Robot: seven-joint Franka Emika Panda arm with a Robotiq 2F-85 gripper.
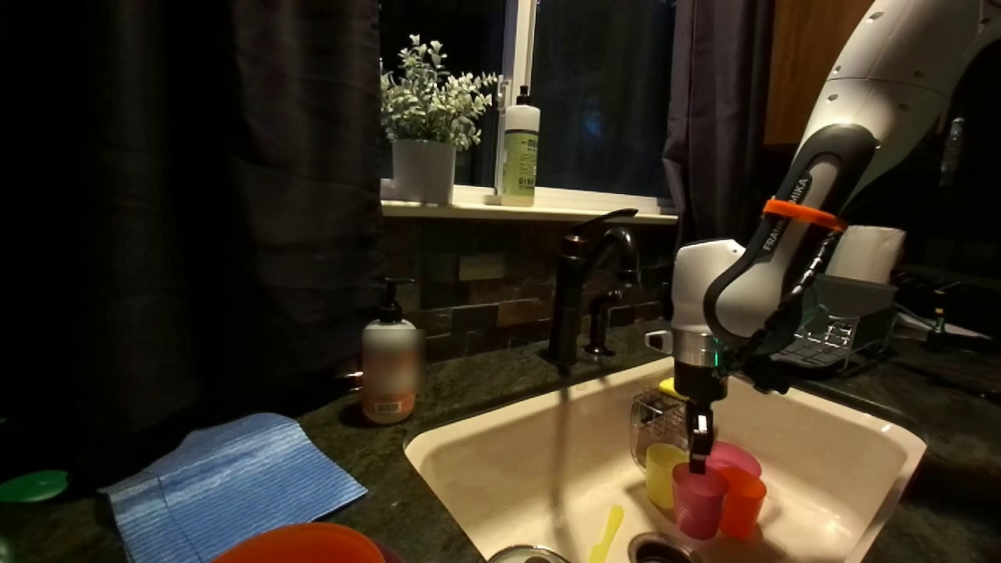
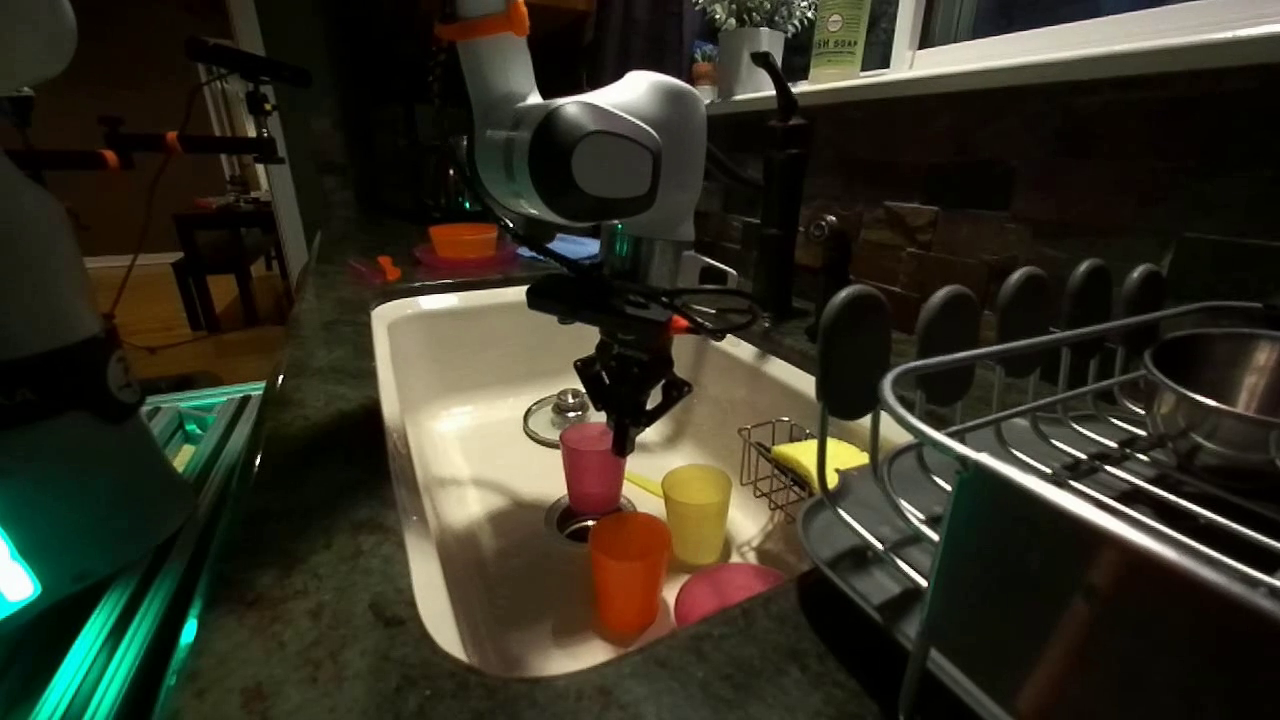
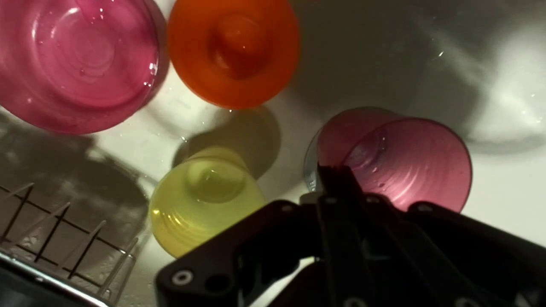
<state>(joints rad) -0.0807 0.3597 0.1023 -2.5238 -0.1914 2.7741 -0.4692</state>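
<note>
My gripper (image 1: 699,464) points down into the white sink (image 1: 500,461), its black fingertips together at the rim of a pink cup (image 2: 590,475). In the wrist view the fingers (image 3: 341,187) overlap the near-left edge of that pink cup (image 3: 418,162), shut on its thin wall. The cup hangs over or beside the drain (image 2: 572,524); whether its base touches the sink I cannot tell. A yellow cup (image 3: 204,204) stands close by, apart from the fingers. An orange cup (image 2: 628,575) and a pink bowl (image 2: 722,592) lie farther along the sink floor.
A wire basket with a yellow sponge (image 2: 818,462) hangs on the sink wall. The dark faucet (image 1: 568,305) rises behind. A yellow utensil (image 1: 608,536) and a glass lid (image 2: 570,405) lie in the sink. Beside it stands a dish rack (image 2: 960,445) holding a metal pot (image 2: 1225,390).
</note>
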